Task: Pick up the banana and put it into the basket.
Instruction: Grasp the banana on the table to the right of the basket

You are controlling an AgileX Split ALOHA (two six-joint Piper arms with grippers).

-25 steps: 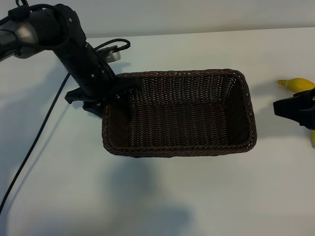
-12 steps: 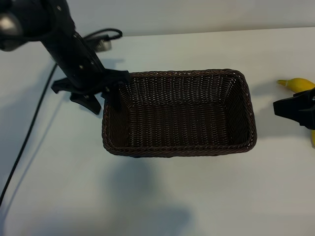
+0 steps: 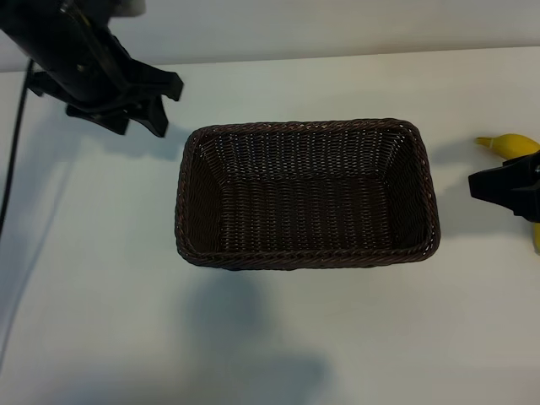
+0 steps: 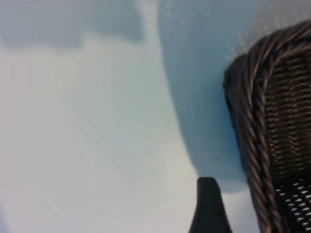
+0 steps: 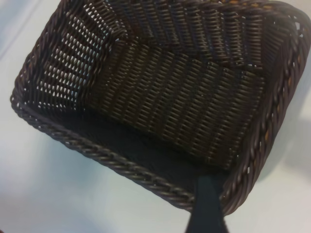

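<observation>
The curved, smooth, bright yellow banana (image 3: 511, 145) lies on the white table (image 3: 278, 337) at the far right edge of the exterior view, well outside the basket. Only its pointed stem end and part of its body show; a sliver of yellow also appears lower down at the right edge, and the stretch between is hidden behind the right gripper.

The right gripper (image 3: 504, 187), black, sits directly over the banana at that right edge, just beside the basket's right end but apart from it. Its jaws stand fairly wide apart; they neither touch nor hold the banana, since the fingertips are well above the table.

The rectangular, shallow, dark brown woven wicker basket (image 3: 308, 253) with rounded corners and a braided rim rests in the middle of the table, long side running left to right. It holds nothing. In the right wrist view the basket (image 5: 146, 170) fills most of the picture, with one dark finger (image 5: 208, 204) in front of its near rim.

The left gripper (image 3: 139, 105), black, hangs above the table at the far left, beyond the basket's far-left corner and apart from it. Its jaws are spread wide with nothing between them. The left wrist view shows one fingertip (image 4: 209, 206) over bare table beside the basket's (image 4: 262, 145) braided corner.
</observation>
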